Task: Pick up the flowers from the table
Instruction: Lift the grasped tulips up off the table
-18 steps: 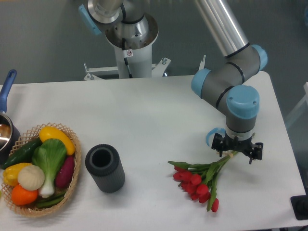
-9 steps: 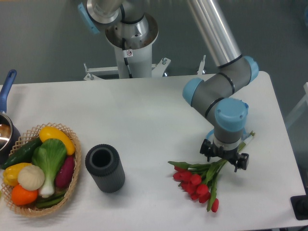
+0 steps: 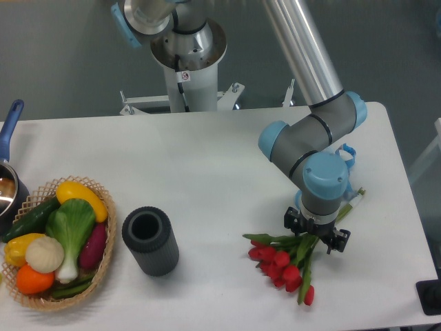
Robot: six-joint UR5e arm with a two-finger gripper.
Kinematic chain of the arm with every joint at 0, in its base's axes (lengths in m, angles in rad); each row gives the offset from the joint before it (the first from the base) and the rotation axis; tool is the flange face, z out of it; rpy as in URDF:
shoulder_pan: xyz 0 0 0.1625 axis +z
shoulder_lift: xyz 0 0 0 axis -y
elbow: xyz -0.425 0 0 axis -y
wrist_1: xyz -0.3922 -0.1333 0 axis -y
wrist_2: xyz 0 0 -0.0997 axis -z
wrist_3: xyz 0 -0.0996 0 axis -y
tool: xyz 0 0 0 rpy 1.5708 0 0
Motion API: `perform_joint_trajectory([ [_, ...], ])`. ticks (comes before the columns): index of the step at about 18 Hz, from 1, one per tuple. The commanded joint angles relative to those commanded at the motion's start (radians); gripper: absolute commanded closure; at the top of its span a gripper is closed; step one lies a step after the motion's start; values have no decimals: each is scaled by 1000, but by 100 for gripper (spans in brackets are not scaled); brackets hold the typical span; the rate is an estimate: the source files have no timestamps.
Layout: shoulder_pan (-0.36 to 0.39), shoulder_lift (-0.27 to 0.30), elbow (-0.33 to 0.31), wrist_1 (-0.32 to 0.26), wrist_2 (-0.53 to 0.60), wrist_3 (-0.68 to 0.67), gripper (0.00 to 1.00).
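The flowers (image 3: 281, 261), red tulip buds with green stems and leaves, lie flat on the white table (image 3: 207, 165) at the front right. Their stem ends stick out to the upper right past the wrist. My gripper (image 3: 316, 234) points down over the middle of the stems, just above the buds. Its two dark fingers stand apart, one on each side of the stems, so it looks open. I cannot tell whether the fingertips touch the table.
A dark cylinder (image 3: 150, 241) stands left of the flowers. A wicker basket (image 3: 110, 238) with vegetables, including a green leafy one (image 3: 69, 224), sits at the front left, a blue-handled pot (image 3: 8, 183) behind it. A black object (image 3: 431, 296) is at the front right corner.
My gripper has moved left and toward the front along the stems, from their far end to a spot close to the buds. The flowers have hardly shifted.
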Motion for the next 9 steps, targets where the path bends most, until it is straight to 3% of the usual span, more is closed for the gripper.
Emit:
perform_joint_trajectory([
  [1,-2,6,5,-2,3,9,100],
  [9,8,5,9,-3,0,12,100],
])
